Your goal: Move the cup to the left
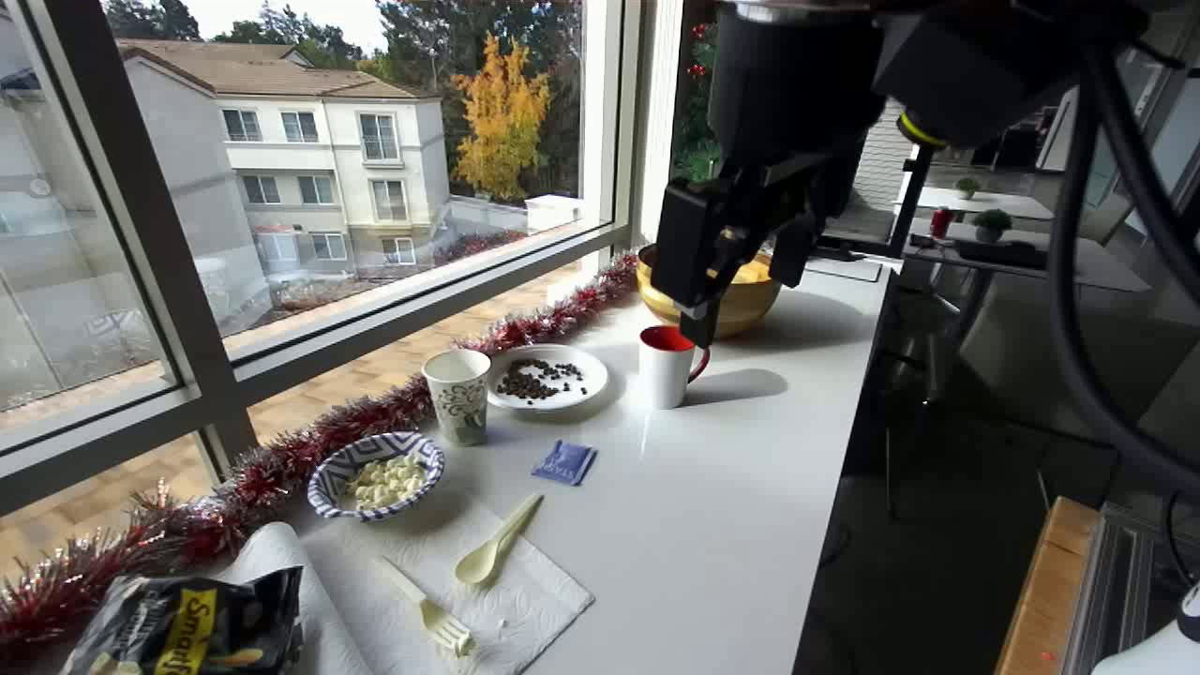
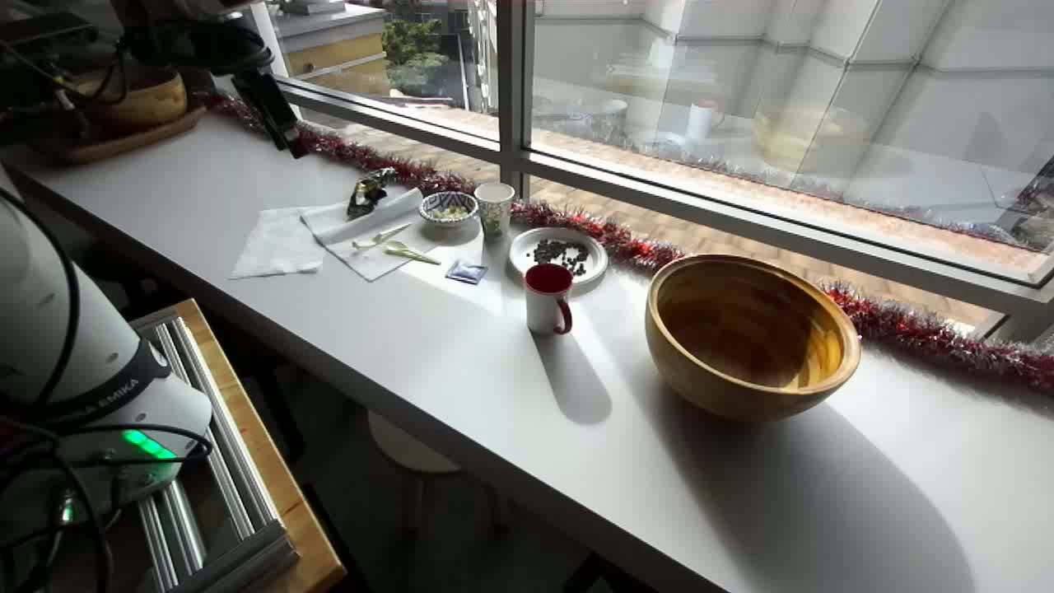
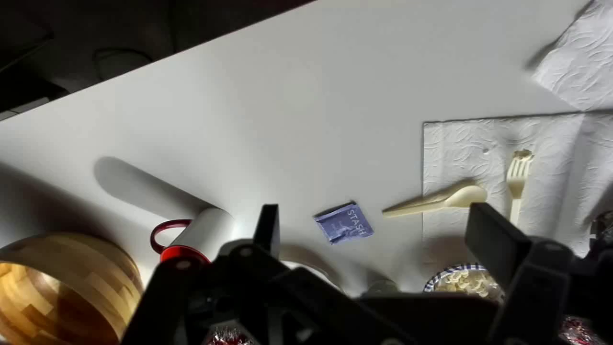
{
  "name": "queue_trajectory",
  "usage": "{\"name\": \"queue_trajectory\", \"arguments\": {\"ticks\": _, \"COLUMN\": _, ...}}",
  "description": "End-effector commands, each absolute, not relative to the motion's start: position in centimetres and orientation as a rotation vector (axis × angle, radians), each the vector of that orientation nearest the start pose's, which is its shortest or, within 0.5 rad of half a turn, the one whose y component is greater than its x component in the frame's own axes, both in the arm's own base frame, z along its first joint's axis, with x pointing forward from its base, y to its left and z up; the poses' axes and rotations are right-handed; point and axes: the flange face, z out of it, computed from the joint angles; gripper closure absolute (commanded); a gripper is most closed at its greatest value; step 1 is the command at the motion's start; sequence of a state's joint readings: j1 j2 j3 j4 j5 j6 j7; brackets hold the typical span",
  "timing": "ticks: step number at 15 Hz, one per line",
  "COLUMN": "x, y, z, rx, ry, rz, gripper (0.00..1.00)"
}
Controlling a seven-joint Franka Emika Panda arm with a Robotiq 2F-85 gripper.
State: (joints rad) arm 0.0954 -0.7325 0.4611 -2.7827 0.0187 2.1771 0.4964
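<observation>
The cup, a white mug with a red inside and red handle, stands upright on the white counter; it shows in both exterior views (image 1: 662,377) (image 2: 541,311). In the wrist view the cup (image 3: 205,235) is left of the jaws, partly hidden by the left finger's linkage. My gripper (image 1: 747,292) hangs above the counter. One fingertip overlaps the cup's rim in that exterior view, but the other views show them apart. In the wrist view the jaws (image 3: 378,230) are wide apart with nothing between them. The gripper (image 2: 288,144) is at the upper left of an exterior view.
A wooden bowl (image 2: 725,397) stands beside the cup. A plate of dark beans (image 1: 591,384), a pale paper cup (image 1: 459,403), a patterned bowl (image 1: 323,492), a blue tea packet (image 3: 344,223), a spoon (image 3: 438,203) and a fork (image 3: 517,179) lie around. Tinsel (image 1: 347,436) runs along the window.
</observation>
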Motion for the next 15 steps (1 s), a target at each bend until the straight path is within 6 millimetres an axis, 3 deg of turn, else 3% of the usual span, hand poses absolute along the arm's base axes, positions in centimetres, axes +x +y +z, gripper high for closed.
{"name": "queue_trajectory", "arguments": {"ticks": 1, "x": 29.1, "y": 16.5, "z": 40.3, "rx": -3.346, "ry": 0.077, "rz": -0.326, "gripper": 0.0}}
{"name": "queue_trajectory", "arguments": {"ticks": 6, "x": 29.2, "y": 16.5, "z": 40.2, "rx": -3.347, "ry": 0.077, "rz": -0.321, "gripper": 0.0}}
{"name": "queue_trajectory", "arguments": {"ticks": 8, "x": 30.6, "y": 16.3, "z": 40.6, "rx": -3.293, "ry": 0.287, "rz": -0.311, "gripper": 0.0}}
{"name": "queue_trajectory", "arguments": {"ticks": 12, "x": 34.1, "y": 12.9, "z": 42.3, "rx": -3.18, "ry": 0.615, "rz": -0.319, "gripper": 0.0}}
{"name": "queue_trajectory", "arguments": {"ticks": 15, "x": 37.0, "y": 9.2, "z": 43.2, "rx": -3.069, "ry": 0.843, "rz": -0.34, "gripper": 0.0}}
